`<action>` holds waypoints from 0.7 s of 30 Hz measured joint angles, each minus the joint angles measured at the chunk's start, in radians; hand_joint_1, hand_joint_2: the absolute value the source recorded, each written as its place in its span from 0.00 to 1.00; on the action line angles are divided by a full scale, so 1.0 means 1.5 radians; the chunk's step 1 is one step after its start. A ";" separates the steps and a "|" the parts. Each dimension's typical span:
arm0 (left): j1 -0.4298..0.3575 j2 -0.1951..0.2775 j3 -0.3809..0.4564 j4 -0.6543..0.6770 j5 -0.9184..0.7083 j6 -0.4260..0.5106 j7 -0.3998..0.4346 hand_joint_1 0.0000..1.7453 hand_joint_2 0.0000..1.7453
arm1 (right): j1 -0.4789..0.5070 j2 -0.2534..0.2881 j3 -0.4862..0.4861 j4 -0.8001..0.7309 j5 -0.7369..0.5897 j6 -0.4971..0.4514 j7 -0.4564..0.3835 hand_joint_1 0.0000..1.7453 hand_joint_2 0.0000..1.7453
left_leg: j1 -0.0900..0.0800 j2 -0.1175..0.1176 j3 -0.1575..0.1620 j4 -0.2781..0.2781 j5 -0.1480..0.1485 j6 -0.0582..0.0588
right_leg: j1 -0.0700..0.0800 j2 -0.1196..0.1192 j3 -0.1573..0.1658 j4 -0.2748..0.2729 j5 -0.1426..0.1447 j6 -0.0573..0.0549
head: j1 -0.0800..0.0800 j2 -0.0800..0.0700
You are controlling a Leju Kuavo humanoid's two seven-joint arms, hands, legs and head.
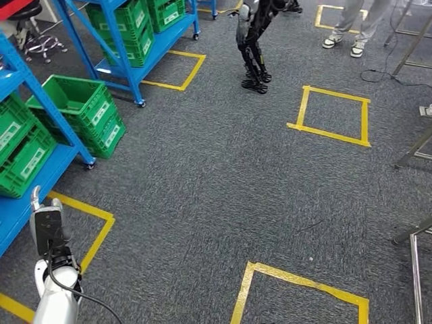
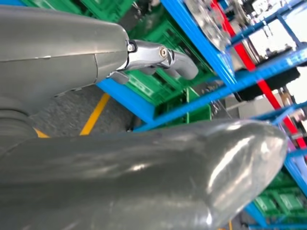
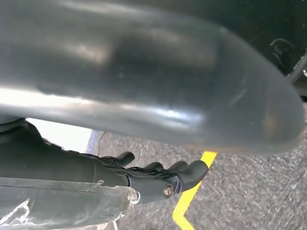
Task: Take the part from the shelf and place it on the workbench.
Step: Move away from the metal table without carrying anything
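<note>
Left hand hanging at 8 o'clock beside shelf, grasp unreadable. Right hand carrying nothing, fingers extended (loose). Part unidentified; pick and placing both pending.

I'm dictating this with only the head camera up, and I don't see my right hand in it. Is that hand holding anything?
Observer: No. In the right wrist view the right hand holds nothing, and grey carpet shows between its thumb and its dark fingers.
Operator: What lies past those fingers?
Observer: A strip of yellow tape on the carpet, just beyond the fingertips.
Operator: And my left hand, seen up close?
Observer: In the left wrist view the left hand is empty too. Its thumb and finger are apart, and a blue shelf rail and a green crate show through the gap.
</note>
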 joint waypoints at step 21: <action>0.003 0.000 0.003 0.000 -0.001 0.001 0.000 0.00 0.00 | -0.001 0.000 0.000 0.000 0.000 0.000 0.000 0.00 0.00 | 0.005 -0.080 -0.050 0.084 -0.043 -0.006 | -0.012 0.079 -0.011 0.002 0.012 -0.010 | 0.002 0.000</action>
